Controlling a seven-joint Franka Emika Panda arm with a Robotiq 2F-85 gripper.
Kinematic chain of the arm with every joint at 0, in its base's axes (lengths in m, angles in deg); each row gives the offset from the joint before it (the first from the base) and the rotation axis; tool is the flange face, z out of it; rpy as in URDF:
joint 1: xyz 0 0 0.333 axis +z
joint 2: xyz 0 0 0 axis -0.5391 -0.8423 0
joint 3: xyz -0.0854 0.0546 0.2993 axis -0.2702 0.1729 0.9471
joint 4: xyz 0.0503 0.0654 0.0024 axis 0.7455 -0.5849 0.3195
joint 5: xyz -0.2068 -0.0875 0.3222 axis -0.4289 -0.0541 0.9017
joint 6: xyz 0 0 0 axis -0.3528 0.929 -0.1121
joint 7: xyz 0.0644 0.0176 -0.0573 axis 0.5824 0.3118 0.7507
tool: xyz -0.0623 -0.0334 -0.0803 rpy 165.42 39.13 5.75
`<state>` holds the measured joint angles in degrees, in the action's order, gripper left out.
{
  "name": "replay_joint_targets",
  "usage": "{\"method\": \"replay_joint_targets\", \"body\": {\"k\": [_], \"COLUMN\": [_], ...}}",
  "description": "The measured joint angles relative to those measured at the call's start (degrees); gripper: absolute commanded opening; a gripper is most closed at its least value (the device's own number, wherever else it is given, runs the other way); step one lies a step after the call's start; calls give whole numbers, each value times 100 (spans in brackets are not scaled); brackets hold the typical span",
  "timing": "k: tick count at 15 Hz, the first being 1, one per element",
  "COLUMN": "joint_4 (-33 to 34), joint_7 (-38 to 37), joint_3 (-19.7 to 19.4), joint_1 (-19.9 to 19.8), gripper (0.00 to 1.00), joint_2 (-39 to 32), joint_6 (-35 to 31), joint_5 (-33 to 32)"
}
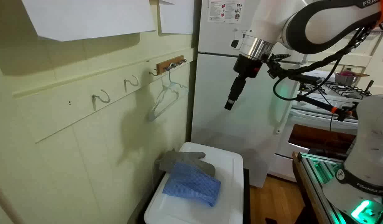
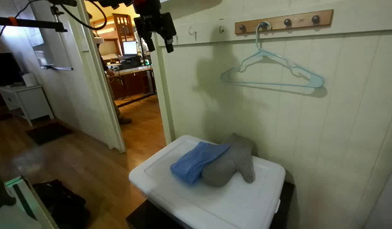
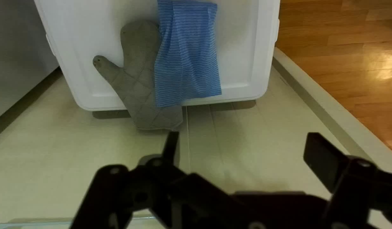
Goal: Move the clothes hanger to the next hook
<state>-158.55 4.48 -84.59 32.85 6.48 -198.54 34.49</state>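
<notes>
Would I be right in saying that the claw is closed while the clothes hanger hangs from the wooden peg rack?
Not quite: the wrist view shows the claw open; the clothes hanger does hang from the wooden peg rack.

We count one clothes hanger (image 2: pixel 263 52), one wooden rack (image 2: pixel 278 24) with four knobs (image 2: pixel 287 22), three wall hooks (image 1: pixel 94 99), one oven mitt (image 3: pixel 140 79), one blue cloth (image 3: pixel 188 52), one white lid (image 1: pixel 231 186), one fridge (image 1: pixel 216 118), one stove (image 1: pixel 315 119), one robot arm (image 1: pixel 325 29) and one gripper (image 2: pixel 160 48) with two fingers (image 2: pixel 169 45).
</notes>
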Motion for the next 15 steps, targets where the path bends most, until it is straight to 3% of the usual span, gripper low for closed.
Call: {"method": "replay_joint_targets", "body": {"k": [8, 15], "joint_4": [0, 38], "joint_7": [-32, -1412], "joint_3": [8, 462], "joint_1": [-19, -864], "gripper": [100, 100], "joint_2": [-2, -827], "joint_6": [-16, -2052], "joint_5": [-35, -1411]}}
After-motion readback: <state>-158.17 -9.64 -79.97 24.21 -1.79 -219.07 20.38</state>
